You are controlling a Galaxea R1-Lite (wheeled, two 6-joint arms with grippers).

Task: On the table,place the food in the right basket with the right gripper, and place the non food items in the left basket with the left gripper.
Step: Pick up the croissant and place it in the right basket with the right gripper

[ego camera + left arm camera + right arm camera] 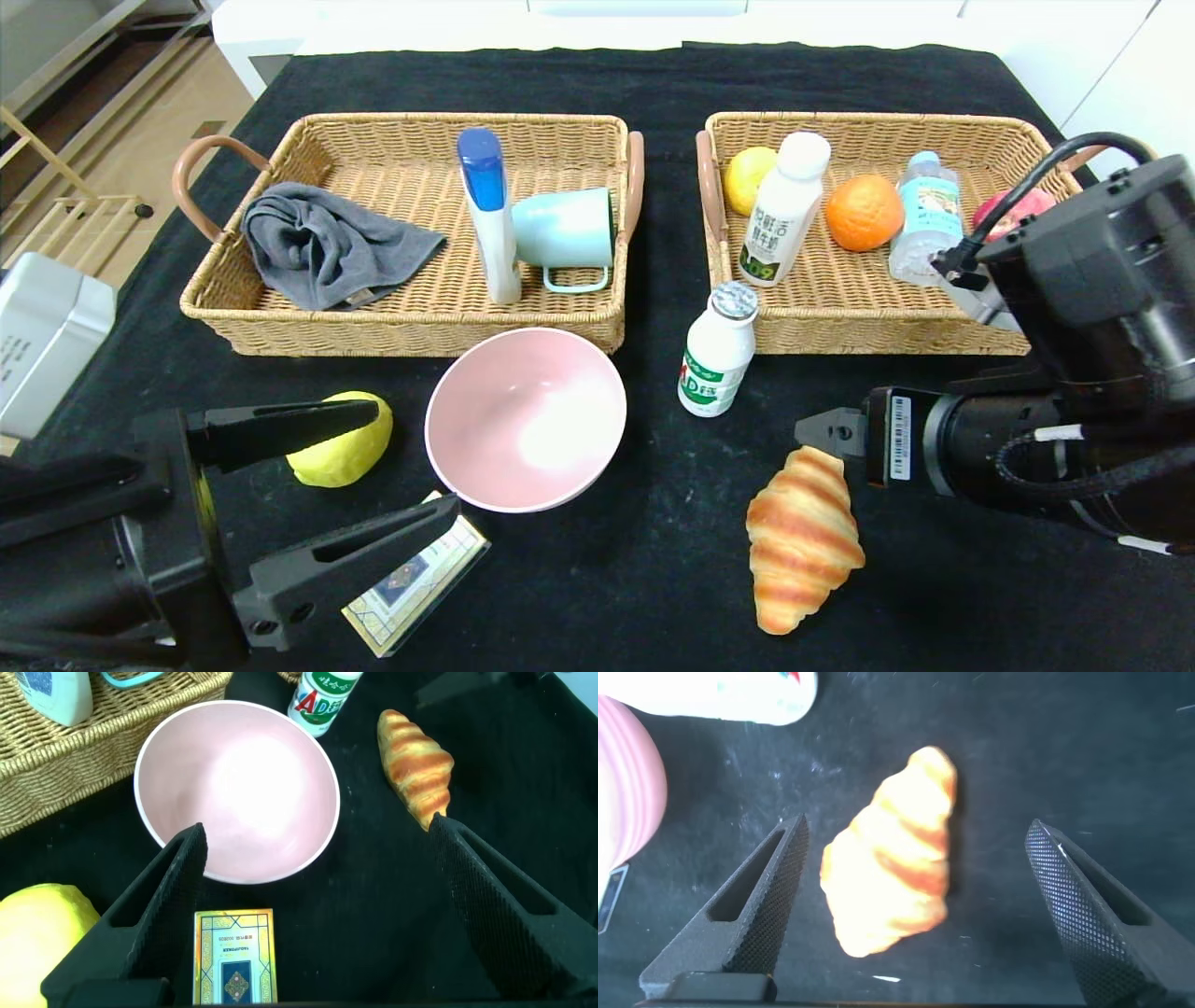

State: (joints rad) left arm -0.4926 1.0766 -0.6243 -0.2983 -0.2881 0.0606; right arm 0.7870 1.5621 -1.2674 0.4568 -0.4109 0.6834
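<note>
My right gripper (826,434) is open and hovers just over the near-right table; in the right wrist view (917,826) the golden croissant (892,854) lies between its spread fingers, untouched. The croissant (803,537) rests on the black cloth. My left gripper (411,462) is open and empty at the near left, over a gold-and-blue card box (235,957) and the pink bowl's (238,789) near rim. A yellow lemon (341,448) lies beside it. A white-and-green drink bottle (717,350) stands in front of the right basket (868,331).
The left basket (401,331) holds a grey cloth (322,247), a blue-capped bottle (490,215) and a mint cup (565,233). The right basket holds a lemon, a milk bottle (784,210), an orange (864,213), a water bottle and a red fruit. A silver box (42,336) sits far left.
</note>
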